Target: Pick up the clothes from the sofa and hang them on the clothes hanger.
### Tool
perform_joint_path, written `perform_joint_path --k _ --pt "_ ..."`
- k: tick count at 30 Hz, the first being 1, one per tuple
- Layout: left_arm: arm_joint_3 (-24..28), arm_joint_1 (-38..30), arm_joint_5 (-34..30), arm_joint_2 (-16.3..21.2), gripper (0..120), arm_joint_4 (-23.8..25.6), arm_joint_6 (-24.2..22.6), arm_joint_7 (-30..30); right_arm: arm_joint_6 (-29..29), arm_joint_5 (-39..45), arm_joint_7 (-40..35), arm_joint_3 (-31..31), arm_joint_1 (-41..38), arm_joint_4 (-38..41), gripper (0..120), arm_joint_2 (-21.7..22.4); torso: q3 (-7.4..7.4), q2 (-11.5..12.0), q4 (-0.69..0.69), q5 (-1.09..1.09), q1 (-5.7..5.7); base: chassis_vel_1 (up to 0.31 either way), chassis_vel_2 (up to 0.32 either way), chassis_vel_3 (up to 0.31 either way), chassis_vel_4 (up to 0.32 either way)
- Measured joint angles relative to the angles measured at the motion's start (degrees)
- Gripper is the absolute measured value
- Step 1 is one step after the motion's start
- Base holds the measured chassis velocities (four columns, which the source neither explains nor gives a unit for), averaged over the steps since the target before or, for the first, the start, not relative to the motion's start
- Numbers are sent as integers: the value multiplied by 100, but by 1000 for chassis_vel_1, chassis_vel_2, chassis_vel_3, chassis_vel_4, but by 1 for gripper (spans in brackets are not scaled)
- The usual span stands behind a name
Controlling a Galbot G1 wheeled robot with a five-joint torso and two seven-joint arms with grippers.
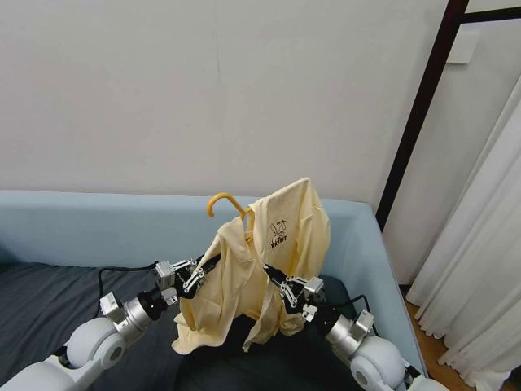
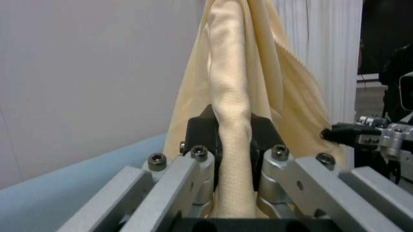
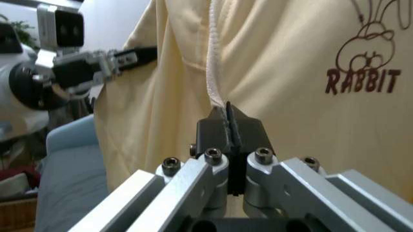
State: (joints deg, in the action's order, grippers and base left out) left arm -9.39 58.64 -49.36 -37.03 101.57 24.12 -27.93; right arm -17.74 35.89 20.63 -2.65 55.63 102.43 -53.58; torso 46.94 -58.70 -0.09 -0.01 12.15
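A pale yellow shirt (image 1: 281, 236) with a brown "RABBIT" print (image 3: 361, 79) hangs in the air above the sofa. An orange hanger hook (image 1: 224, 199) sticks up out of its collar. My left gripper (image 1: 213, 262) is shut on a rolled fold of the shirt (image 2: 232, 111) at its left side, with the black fingers (image 2: 201, 137) pressed against the cloth. At the lower middle of the shirt, my right gripper (image 1: 274, 278) is shut on a thin whitish hem (image 3: 213, 72). The left wrist view shows the right gripper (image 2: 351, 133) farther off; the right wrist view shows the left gripper (image 3: 135, 55).
The light blue sofa (image 1: 81, 224) with a dark grey seat cushion (image 1: 41, 297) lies below the shirt. A dark upright post (image 1: 419, 106) stands at the right past the sofa arm, with white curtains (image 1: 480, 269) beyond it. A plain wall is behind.
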Motion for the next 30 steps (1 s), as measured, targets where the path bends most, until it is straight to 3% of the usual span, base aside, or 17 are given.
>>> perform_joint_path --k 15,30 --pt "-37 33 -343 949 7 509 -1 -103 -178 -602 154 62 260 -592 0 -183 0 0 1 2 0 0 0 0 0" --pt "35 27 -294 1083 7 279 45 -240 -448 -1040 243 105 330 -1160 0 -293 0 0 1 1 0 0 0 0 0"
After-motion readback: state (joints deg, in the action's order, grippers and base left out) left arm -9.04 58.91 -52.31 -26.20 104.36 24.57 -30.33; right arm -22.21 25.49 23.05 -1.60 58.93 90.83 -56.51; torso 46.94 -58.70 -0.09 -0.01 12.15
